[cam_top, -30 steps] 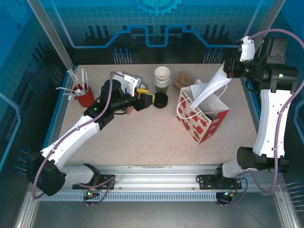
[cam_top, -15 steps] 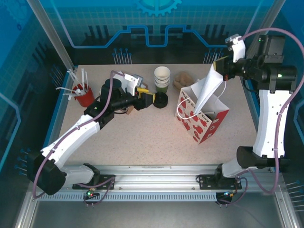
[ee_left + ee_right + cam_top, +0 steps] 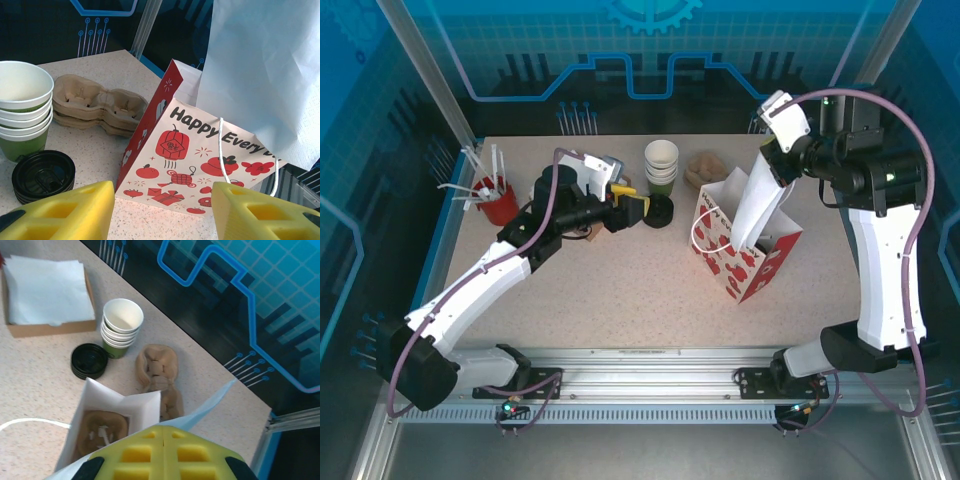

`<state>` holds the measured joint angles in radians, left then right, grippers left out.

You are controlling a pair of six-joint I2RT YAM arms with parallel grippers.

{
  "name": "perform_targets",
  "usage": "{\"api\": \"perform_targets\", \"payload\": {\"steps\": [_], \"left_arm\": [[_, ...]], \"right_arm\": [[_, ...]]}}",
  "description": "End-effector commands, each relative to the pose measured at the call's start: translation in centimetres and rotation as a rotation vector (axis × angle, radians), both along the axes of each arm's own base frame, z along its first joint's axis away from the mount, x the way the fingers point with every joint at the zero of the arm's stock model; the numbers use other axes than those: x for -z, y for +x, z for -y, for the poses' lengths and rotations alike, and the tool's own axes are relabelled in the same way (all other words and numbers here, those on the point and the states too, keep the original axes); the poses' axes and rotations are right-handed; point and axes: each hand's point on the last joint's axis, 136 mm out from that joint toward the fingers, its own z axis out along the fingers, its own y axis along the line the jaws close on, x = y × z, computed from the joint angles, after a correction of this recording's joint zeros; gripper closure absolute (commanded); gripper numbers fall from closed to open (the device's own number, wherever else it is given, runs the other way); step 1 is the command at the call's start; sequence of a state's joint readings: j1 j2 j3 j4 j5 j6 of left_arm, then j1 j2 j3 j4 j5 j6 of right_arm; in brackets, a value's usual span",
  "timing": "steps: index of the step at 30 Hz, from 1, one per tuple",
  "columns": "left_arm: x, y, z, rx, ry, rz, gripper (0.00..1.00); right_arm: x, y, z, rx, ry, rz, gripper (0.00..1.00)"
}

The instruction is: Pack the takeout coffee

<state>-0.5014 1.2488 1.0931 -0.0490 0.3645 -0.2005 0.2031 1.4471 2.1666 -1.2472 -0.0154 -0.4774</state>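
Over the gift bag, a sheet of white paper hangs ready

At the far left of the table stands a red cup full of white sticks. Next is a cardboard tray of white napkins. The left gripper hangs well above the table. Its yellow fingers are spread apart with nothing between them. Just in front of it sits a stack of black lids. Behind the lids is a stack of paper cups with no lids on. Beside those lie brown cup carriers.

Then comes the red and white gift bag, with its mouth open. Something round and brown lies at its bottom, and I cannot tell what it is. I cannot tell where the takeout coffee is. It may be down in the bag.

The right gripper is up above the bag. Its fingers are pressed together on the top of the white paper. The bottom of the sheet dips into the bag's mouth.

I think the step now is tucking the paper into the bag. For the next move, the right gripper should go down gently so the sheet folds inside, then let go. The bag looks light, so a hard push could tip it. Its white string handle hangs near the mouth and could catch the paper. The left gripper is free and close, so it could steady the bag.
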Motion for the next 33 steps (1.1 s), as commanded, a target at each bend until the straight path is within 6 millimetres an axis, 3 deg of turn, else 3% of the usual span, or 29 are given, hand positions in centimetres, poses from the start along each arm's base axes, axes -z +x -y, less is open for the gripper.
{"api": "perform_targets", "payload": {"steps": [1,11,15,24,33], "left_arm": [[-1.6,-0.4,0.4,0.029,-0.007,0.039,0.44],[-2.1,-0.3,0.4,0.026,-0.007,0.044,0.45],[-2.0,-0.2,0.4,0.024,-0.006,0.044,0.44],[-2.1,-0.2,0.7,0.029,-0.013,0.038,0.44],[-1.7,-0.2,1.0,0.035,-0.009,0.029,0.44]], "right_arm": [[-0.9,0.4,0.5,-0.014,-0.096,0.084,1.0],[-3.4,0.2,-1.1,-0.145,-0.108,0.181,1.0],[-3.5,-0.5,-1.5,-0.184,-0.114,0.181,1.0],[-1.5,-1.2,-0.5,-0.195,-0.217,0.133,1.0],[1.0,-0.7,-1.4,-0.238,-0.202,0.102,1.0]]}}
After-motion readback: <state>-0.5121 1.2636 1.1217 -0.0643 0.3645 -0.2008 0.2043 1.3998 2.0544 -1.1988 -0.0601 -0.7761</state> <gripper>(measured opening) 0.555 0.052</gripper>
